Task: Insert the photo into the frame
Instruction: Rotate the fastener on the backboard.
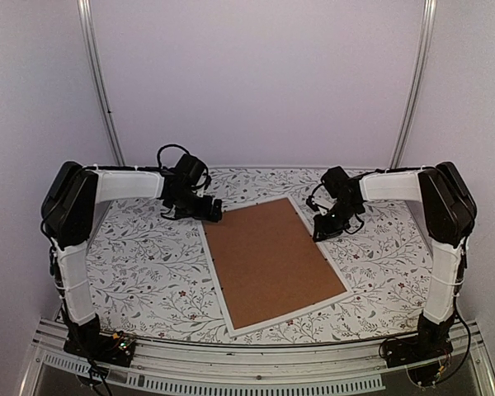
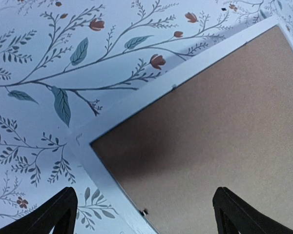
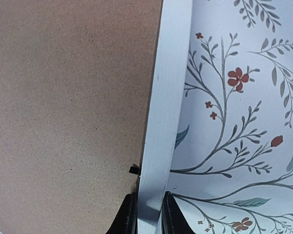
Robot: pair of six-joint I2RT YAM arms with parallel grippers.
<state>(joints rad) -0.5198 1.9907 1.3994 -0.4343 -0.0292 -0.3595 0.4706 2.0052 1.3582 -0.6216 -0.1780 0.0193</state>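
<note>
On the floral table (image 1: 140, 247), the right gripper (image 3: 149, 210) pinches the white rim of the frame (image 3: 167, 97) beside its brown backing board (image 3: 68, 112). The left gripper (image 2: 144, 207) hovers wide open above a corner.

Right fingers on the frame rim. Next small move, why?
Probably lift that edge slightly: the right fingers pinch the frame by its white rim, the brown board lies in it, and the left fingers hang open over the far corner.

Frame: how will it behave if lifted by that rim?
Probably stiff: the frame lies flat, its rim straight. The right gripper pinches one thin edge well off-centre, so it may tilt or swing. The smooth white rim could slip.
</note>
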